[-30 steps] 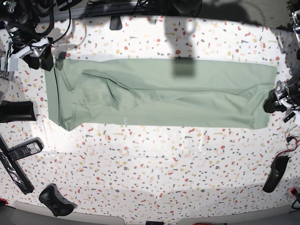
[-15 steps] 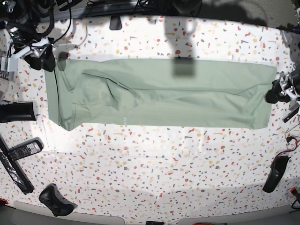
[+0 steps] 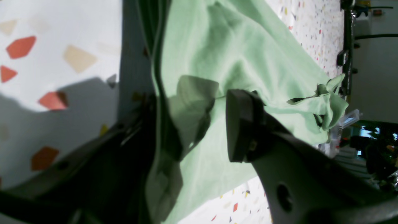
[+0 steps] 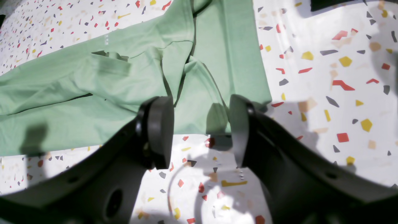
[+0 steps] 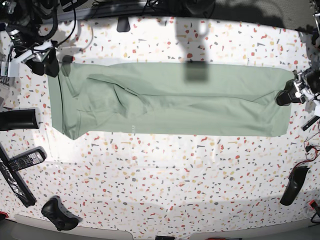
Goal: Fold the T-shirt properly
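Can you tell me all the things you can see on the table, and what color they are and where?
T-shirt: one, pale sage green, folded into a long band across the far half of the table.
Table: one, white with red, yellow and grey flecks, under everything.
Remote control: one, black, near the base view's left edge.
Game controller: one, black, lower left corner of the base view.
Black cylinder: one, lying at the left edge, above the remote control.
Dark curved object: one, black, lower right; too small to name.
Left gripper: one, dark, open, jaws either side of the T-shirt's edge.
Right gripper: one, dark, open, just off the T-shirt's other end.
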Motion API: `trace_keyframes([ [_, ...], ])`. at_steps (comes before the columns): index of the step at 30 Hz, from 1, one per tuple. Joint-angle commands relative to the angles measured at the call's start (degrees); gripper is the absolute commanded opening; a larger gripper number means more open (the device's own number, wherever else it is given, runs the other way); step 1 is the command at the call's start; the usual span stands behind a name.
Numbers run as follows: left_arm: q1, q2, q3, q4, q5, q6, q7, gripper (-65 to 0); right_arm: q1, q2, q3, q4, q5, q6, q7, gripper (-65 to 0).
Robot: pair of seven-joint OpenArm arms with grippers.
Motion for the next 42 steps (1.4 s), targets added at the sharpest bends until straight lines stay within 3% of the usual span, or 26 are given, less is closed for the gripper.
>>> trace_keyframes([
  [1, -0.6, -1.2, 0.0, 0.4, 0.4, 0.1, 0.7, -37.9, 0.0, 0.6, 0.3, 1.2, 1.5, 0.3, 1.1, -36.4],
  [8, -0.6, -1.1, 0.0, 0.4, 0.4, 0.1, 0.0, -39.1, 0.0, 0.6, 0.3, 1.2, 1.5, 0.3, 1.1, -36.4],
  [10, -0.6, -1.2, 0.0, 0.4, 0.4, 0.1, -1.3, -47.7, 0.0, 0.6, 0.3, 1.2, 1.5, 0.3, 1.1, -36.4],
  [12, -0.6, -1.2, 0.0, 0.4, 0.4, 0.1, -3.9, -63.5, 0.0, 0.6, 0.3, 1.2, 1.5, 0.3, 1.1, -36.4],
  [13, -0.6, -1.3, 0.0, 0.4, 0.4, 0.1, -5.2, -65.0, 0.0, 0.6, 0.3, 1.2, 1.5, 0.3, 1.1, -36.4],
  [16, -0.9, -1.5, -0.1, 0.4, 0.4, 0.1, -8.0, -65.0, 0.0, 0.6, 0.3, 1.2, 1.5, 0.3, 0.9, -36.4],
  [21, -2.5, -1.4, -0.1, 0.4, 0.9, 0.1, -7.2, -65.0, 0.0, 0.6, 0.3, 1.2, 1.5, 0.3, 0.9, -36.4],
  [28, -5.3, -1.4, -0.1, 2.2, 6.7, 0.5, -4.3, -65.0, 0.0, 0.6, 0.3, 1.2, 1.7, 0.3, 0.9, -36.4],
  [31, -5.3, -1.4, -0.1, 6.4, 10.6, 2.9, -4.1, -65.0, 0.0, 0.6, 0.3, 1.2, 1.7, 0.3, 0.9, -36.4],
  [34, -5.3, -1.4, -0.1, 12.2, 14.2, 2.8, -0.7, -65.0, 0.0, 0.6, 0.3, 1.2, 1.7, 0.3, 0.9, -36.4],
  [38, -5.3, -1.2, -0.1, 20.2, 13.9, 3.0, 3.7, -65.0, 0.3, 0.6, 0.3, 1.2, 1.9, 0.3, 0.7, -36.4],
  [42, -5.0, -0.4, 0.0, 27.7, 13.2, 5.7, 6.6, -65.0, 0.3, 0.6, 0.3, 1.2, 1.9, 0.3, 0.6, -36.4],
])
